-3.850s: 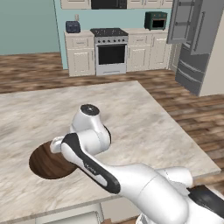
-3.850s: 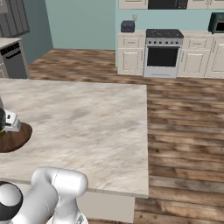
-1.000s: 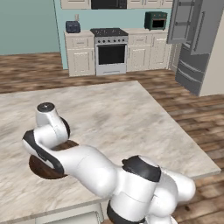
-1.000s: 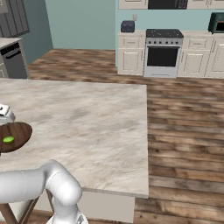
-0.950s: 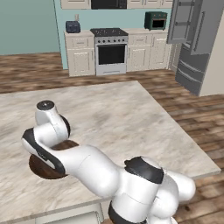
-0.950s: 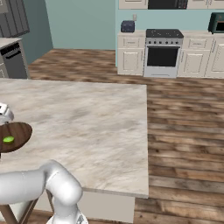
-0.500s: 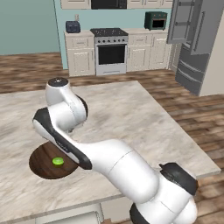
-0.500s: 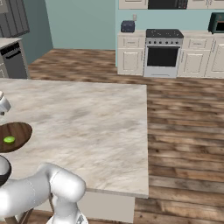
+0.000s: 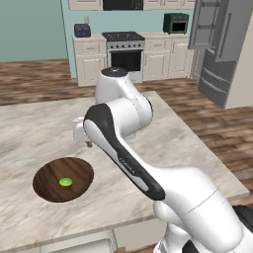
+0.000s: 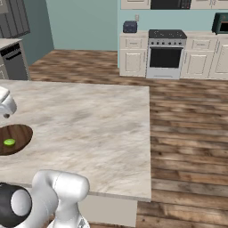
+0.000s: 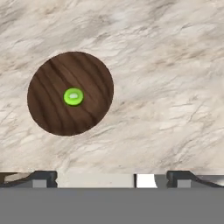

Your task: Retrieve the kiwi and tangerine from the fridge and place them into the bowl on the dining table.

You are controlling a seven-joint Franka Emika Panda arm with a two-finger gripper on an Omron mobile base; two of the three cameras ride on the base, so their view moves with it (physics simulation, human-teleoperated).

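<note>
Jaws stand wide and empty; the gripper (image 9: pixel 84 138) hangs above the table (image 9: pixel 188 148), beside the bowl (image 11: pixel 43 113). Kiwi (image 11: pixel 73 96) lies inside the bowl, apparently delivered. Fridge (image 9: pixel 222 54), door ajar, presumably hides the tangerine.

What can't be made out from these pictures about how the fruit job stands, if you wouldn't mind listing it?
- Tangerine: nowhere to be seen, so its place is unknown.
- Fridge: left base view, one door stands open, but the picture's top and right edges cut it off and its shelves are too small to read.
- Bowl: right base view, cut by the left edge; the kiwi shows inside.
- Gripper: left base view, fingers too small to read.
</note>
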